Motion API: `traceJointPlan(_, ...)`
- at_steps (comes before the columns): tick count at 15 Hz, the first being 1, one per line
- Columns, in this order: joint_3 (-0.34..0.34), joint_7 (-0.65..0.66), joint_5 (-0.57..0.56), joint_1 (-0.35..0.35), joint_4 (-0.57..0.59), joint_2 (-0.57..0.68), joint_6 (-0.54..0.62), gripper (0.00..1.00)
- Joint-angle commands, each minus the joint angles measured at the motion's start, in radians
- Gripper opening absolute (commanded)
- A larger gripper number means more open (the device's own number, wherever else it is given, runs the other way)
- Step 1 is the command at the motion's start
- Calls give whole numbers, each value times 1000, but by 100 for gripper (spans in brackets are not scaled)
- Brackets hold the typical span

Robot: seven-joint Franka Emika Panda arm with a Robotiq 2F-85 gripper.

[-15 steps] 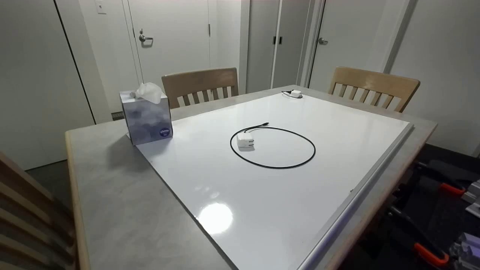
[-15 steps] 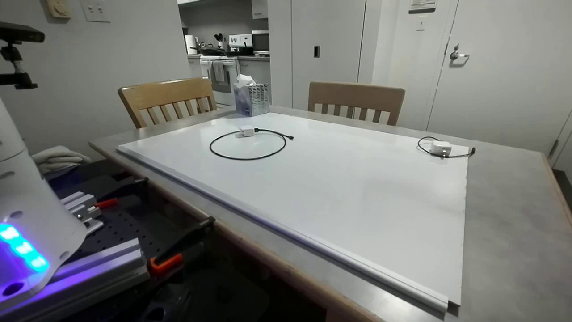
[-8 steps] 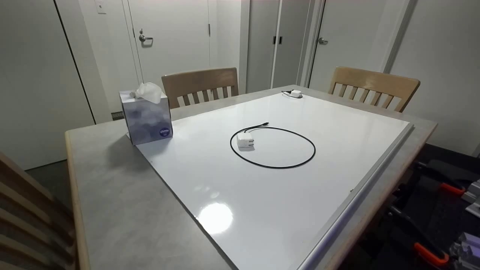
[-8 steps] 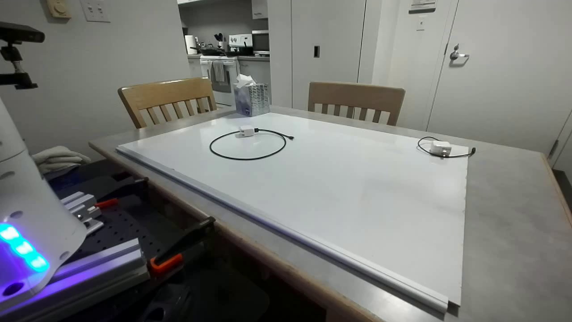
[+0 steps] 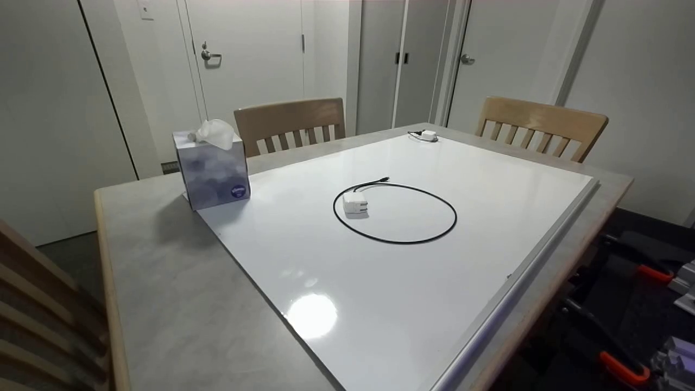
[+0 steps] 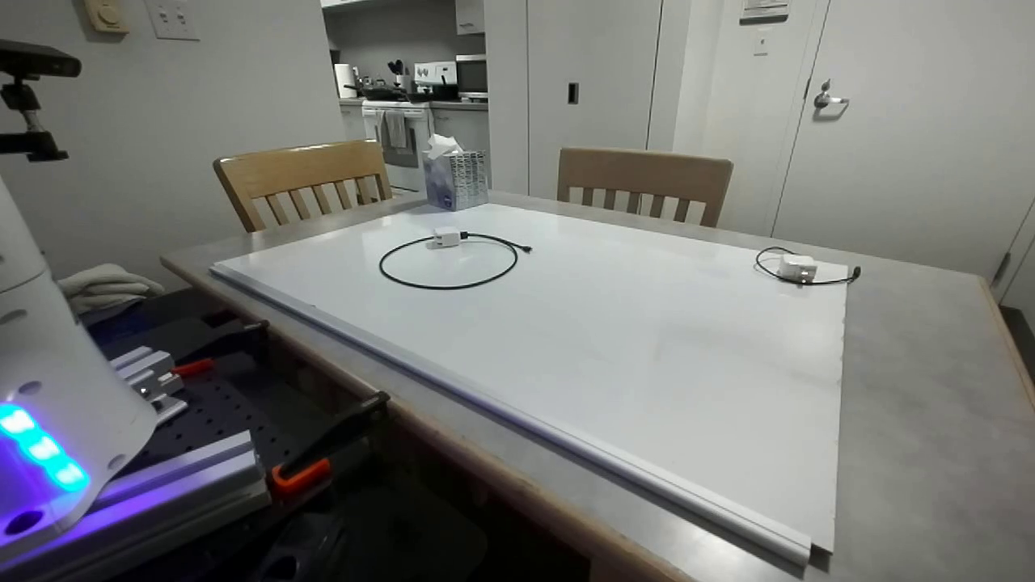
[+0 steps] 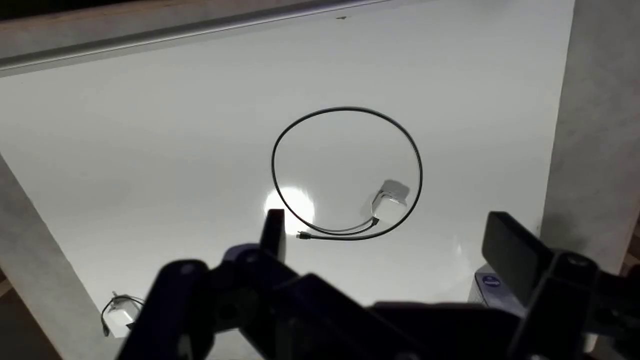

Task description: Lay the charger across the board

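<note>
The charger is a white plug block [image 5: 355,203] with a long thin black cable [image 5: 408,243] lying in a wide loop. It rests on the glossy white board [image 5: 288,244]. The block also shows in an exterior view [image 6: 446,238] and in the wrist view [image 7: 390,210]. Its cable end [image 7: 303,235] lies just outside the loop. My gripper [image 7: 387,217] is open, its two fingers wide apart. It is above the board with nothing between the fingers. It is out of view in both exterior views.
A second white plug block with a short coiled black cable [image 6: 797,268] lies at a board corner. A blue tissue box [image 5: 214,176] stands at another corner. A raised metal rail [image 6: 517,420] runs along the board's robot-side edge. Wooden chairs [image 6: 644,174] surround the table.
</note>
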Motion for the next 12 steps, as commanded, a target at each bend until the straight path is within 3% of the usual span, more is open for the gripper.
traceJointPlan(1, -30, -46, -18, 5, -38, -24, 10, 100)
traceJointPlan(6, -202, -263, -70, -24, -152, -45, 111, 100)
traceJointPlan(8, -279, -399, -112, -26, -184, -14, 218, 100)
traceJointPlan(9, -224, -300, -85, -26, -146, -37, 136, 100)
traceJointPlan(12, -281, -386, -99, -30, -178, -25, 193, 100)
